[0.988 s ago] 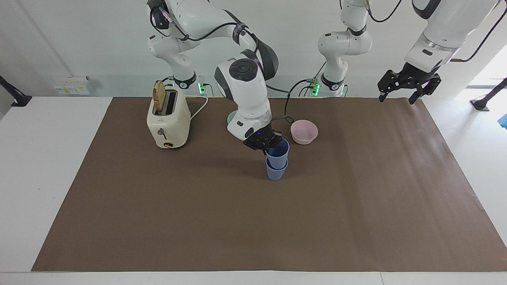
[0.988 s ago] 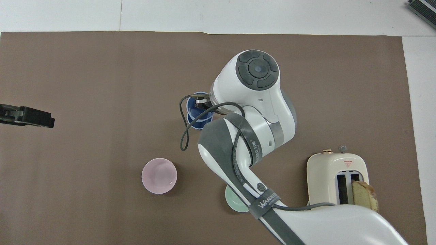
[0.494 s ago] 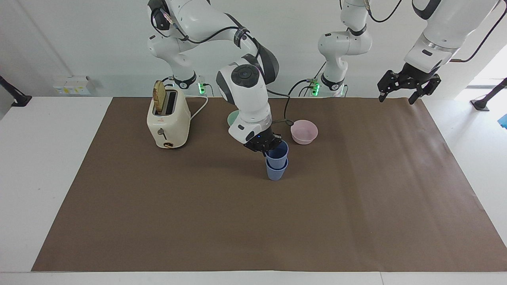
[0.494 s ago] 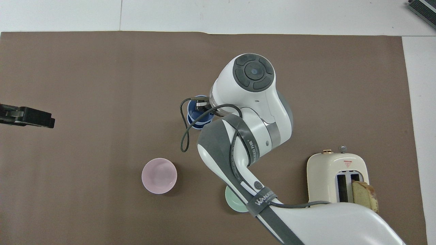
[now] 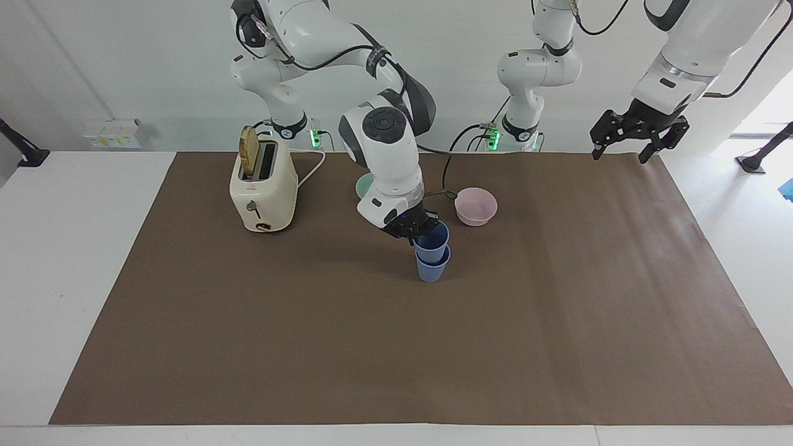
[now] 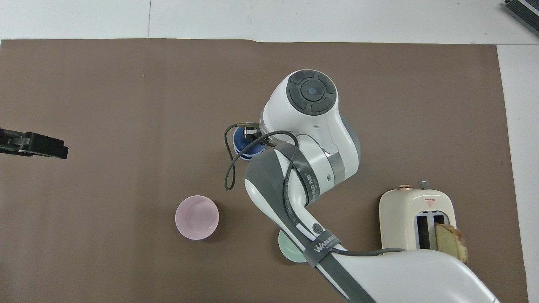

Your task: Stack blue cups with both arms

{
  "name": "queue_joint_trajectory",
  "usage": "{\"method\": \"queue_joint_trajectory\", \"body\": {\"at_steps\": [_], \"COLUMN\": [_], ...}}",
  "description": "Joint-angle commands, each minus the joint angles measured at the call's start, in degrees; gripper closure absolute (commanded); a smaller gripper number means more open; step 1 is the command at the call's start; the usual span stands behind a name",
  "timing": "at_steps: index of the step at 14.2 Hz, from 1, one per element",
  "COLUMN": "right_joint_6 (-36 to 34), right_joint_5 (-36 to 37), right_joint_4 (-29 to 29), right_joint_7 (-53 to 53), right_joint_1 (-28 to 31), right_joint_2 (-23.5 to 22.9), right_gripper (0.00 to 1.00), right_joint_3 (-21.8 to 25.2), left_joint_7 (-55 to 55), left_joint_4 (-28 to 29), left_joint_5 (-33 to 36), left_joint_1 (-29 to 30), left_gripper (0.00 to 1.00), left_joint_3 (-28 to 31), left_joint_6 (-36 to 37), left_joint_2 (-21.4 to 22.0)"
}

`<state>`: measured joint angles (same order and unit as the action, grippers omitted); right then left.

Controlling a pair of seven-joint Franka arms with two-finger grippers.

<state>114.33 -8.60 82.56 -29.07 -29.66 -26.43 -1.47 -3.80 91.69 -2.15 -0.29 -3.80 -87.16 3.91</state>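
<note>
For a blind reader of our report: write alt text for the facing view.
The right pincer grips the rim of the upper of two small matte blue plastic cups nested on brown table paper. The open left pincer waits raised over the table's corner. A cream toaster and pink bowl stand nearer the robots.

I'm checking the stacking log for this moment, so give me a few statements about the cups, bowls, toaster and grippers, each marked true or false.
1. One blue cup sits nested in the other blue cup. True.
2. The right gripper is shut on the rim of the upper blue cup. True.
3. The left gripper holds a cup. False: it hangs open and empty, over the edge of the mat at the left arm's end.
4. The pink bowl lies farther from the robots than the cups. False: it lies nearer to them.
5. The toaster has a slice of bread in one slot. True.
</note>
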Motion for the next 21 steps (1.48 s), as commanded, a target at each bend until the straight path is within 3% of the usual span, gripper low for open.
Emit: {"method": "queue_joint_trajectory", "body": {"at_steps": [1, 5, 7, 13, 21], "right_joint_6": [2.12, 1.95, 1.95, -1.64, -9.91], "right_joint_5": [-1.68, -1.68, -0.81, 1.38, 4.38], "right_joint_4": [1.03, 0.94, 0.68, -1.17, -1.26], "right_joint_7": [1.12, 1.12, 1.12, 5.49, 12.19], "right_joint_1": [-0.05, 0.04, 0.39, 6.52, 16.64], "right_joint_2": [0.42, 0.42, 0.24, 1.9, 9.98], "right_gripper": [0.41, 0.32, 0.0, 0.0, 0.0], "right_joint_3": [0.15, 0.15, 0.15, 0.68, 2.16], "left_joint_7": [0.19, 0.11, 0.02, -0.16, -0.16], "left_joint_4": [1.48, 1.48, 1.48, 1.48, 1.48], "left_joint_5": [-0.75, -0.75, -0.75, -0.75, -0.75], "left_joint_1": [0.46, 0.46, 0.55, 0.73, 0.73], "left_gripper": [0.0, 0.0, 0.0, 0.0, 0.0], "left_joint_3": [-0.16, -0.16, -0.16, -0.25, -0.25], "left_joint_6": [-0.29, -0.47, -0.56, -0.82, -0.73], "left_joint_2": [1.36, 1.36, 1.36, 1.36, 1.36]}}
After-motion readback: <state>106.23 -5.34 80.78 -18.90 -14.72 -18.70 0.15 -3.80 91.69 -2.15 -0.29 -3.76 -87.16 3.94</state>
